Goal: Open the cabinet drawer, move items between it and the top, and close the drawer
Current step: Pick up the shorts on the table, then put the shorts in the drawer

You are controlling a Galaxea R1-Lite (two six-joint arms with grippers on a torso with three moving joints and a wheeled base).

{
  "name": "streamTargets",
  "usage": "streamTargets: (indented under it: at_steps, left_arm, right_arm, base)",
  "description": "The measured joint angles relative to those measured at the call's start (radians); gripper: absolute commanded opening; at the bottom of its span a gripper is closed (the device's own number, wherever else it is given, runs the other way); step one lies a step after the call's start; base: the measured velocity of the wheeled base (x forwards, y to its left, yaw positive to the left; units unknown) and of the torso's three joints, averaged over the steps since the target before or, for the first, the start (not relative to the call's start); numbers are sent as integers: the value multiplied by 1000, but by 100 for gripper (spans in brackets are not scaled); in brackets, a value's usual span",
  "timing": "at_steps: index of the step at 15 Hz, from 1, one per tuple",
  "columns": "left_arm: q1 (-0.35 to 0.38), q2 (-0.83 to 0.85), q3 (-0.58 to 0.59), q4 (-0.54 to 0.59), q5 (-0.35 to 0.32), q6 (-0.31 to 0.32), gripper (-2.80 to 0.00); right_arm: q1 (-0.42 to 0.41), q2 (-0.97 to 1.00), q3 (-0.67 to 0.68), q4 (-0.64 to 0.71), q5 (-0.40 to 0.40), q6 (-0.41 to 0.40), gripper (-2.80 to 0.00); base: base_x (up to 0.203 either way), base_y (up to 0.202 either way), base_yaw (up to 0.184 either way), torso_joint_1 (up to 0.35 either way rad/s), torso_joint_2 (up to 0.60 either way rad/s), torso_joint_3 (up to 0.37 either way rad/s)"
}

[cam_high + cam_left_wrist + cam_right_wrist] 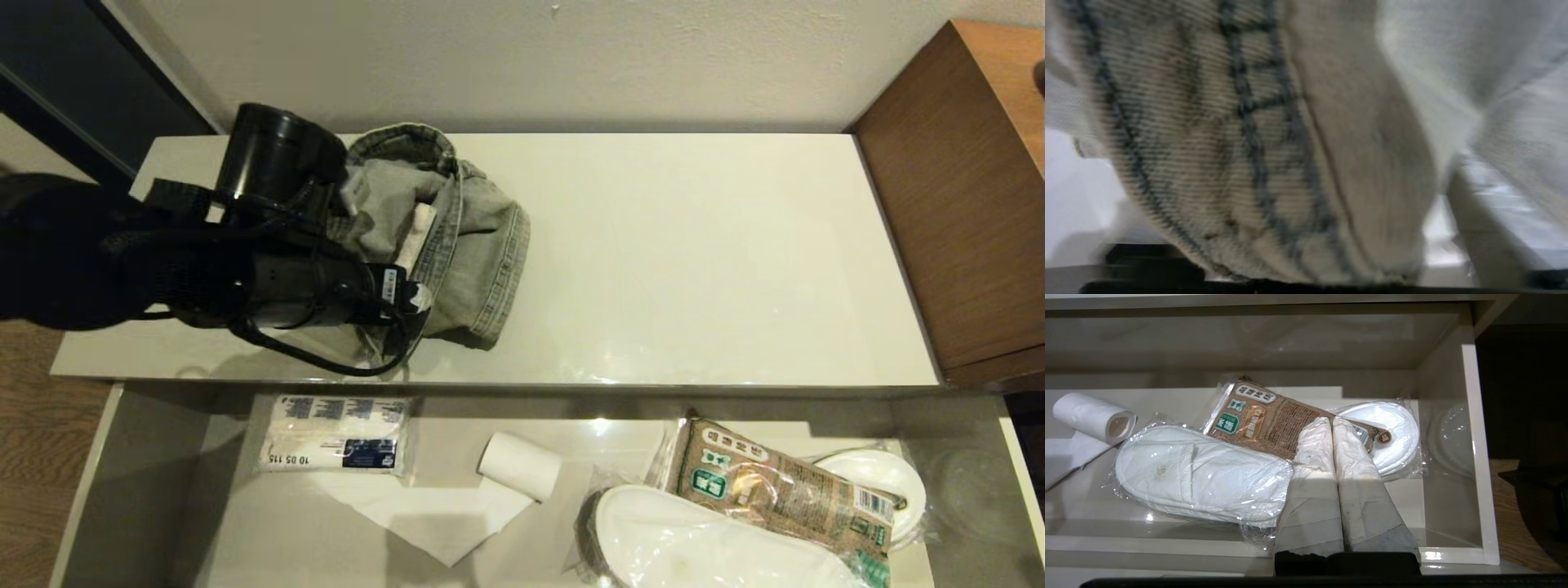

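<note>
The grey-green denim garment (482, 245) lies bunched on the left part of the glossy beige top (694, 245). My left gripper (419, 261) is down on it, its white fingers spread, with a fold of denim between them. In the left wrist view the denim (1249, 143) fills almost everything, and only one finger (1478, 228) shows beside it. The cabinet drawer (82, 490) stands pulled out below. The wrapped white slippers (686, 539) lie in its right half. My right gripper (1332, 420) hangs shut above the slippers (1200, 473), holding nothing.
In the drawer, a brown printed packet (775, 490) lies across the slippers. A small white paper roll (520, 465) on a loose sheet sits mid-drawer, and a printed white packet (335, 437) lies to the left. A brown wood-grain desk (955, 204) borders the top on the right.
</note>
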State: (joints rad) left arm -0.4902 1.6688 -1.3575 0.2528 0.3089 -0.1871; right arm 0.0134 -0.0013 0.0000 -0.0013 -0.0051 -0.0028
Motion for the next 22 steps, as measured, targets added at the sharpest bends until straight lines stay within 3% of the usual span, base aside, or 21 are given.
streamTargets:
  at_steps: [2,5,11,19,22]
  left_arm:
    - [3,18,27,-70,51,-9,-280]
    - [4,7,36,-71,57,-9,-280]
    - [-35,-217,136,63,55,-6,-280]
    - [-33,-656,651,290,46,-26,-280]
    - [-17,-752,812,323,18,-28,-280]
  right_arm:
    - [0,0,0,0,0,-1,-280]
    - [0,0,0,0,0,-1,-280]
    - [0,0,0,0,2,-11,-280]
    - [0,0,0,2,5,-13,-280]
    - [0,0,0,1,4,-13,-280]
  base:
    - [0,0,0,0,0,0]
    - [0,0,0,0,0,0]
    - [0,0,0,0,0,0]
    - [0,0,0,0,0,0]
    - [0,0,0,0,0,0]
